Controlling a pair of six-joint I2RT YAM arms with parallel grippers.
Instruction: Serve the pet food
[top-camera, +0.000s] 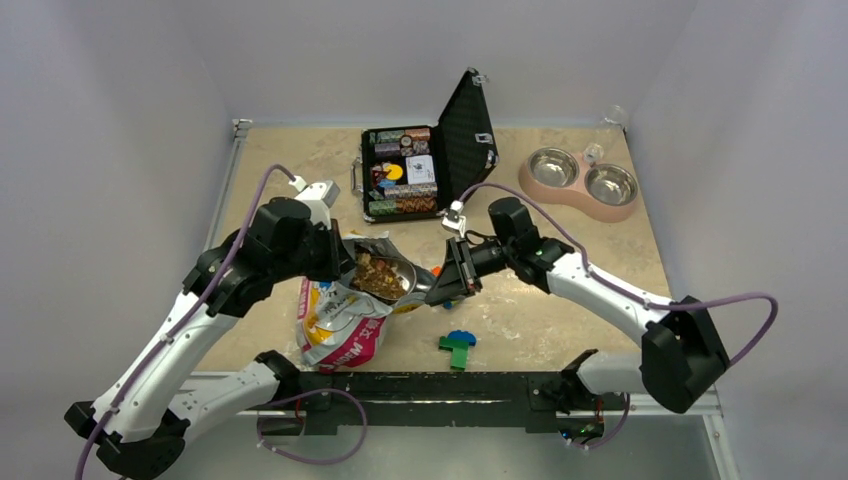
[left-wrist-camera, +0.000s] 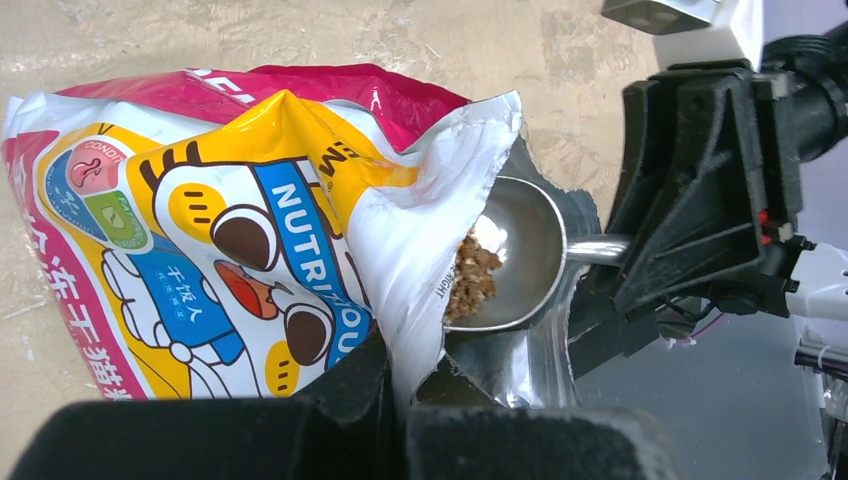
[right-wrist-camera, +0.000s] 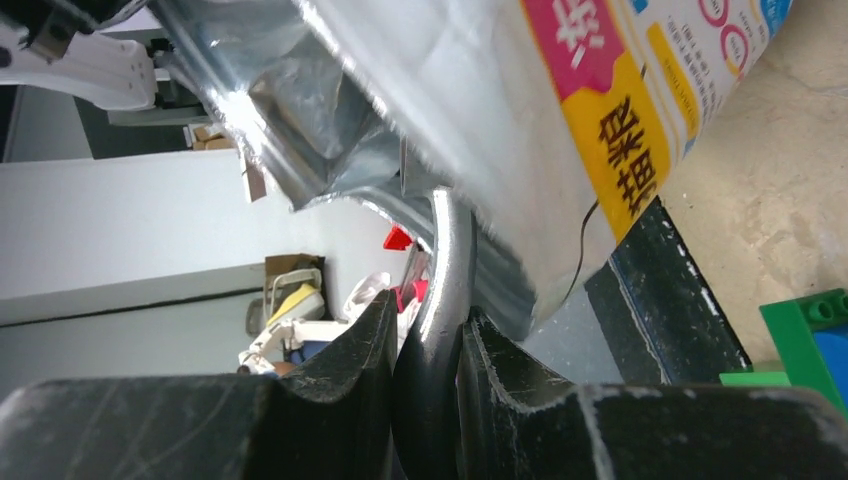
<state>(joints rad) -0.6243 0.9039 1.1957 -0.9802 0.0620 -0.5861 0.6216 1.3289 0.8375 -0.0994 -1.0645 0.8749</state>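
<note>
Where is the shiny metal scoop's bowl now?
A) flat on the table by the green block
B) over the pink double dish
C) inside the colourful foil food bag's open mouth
C: the metal scoop, handle clamped in the right gripper, sits in the mouth of the foil bag, holding brown kibble.

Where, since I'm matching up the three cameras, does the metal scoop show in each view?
Top external: centre; the scoop lies at the mouth of the bag, by the pet food.
Left wrist: right of centre; its bowl sits inside the open bag, with a little kibble in it.
Right wrist: bottom centre; only its handle shows, clamped in the right gripper.
Shared landmark: the pink-and-yellow printed bag.
</note>
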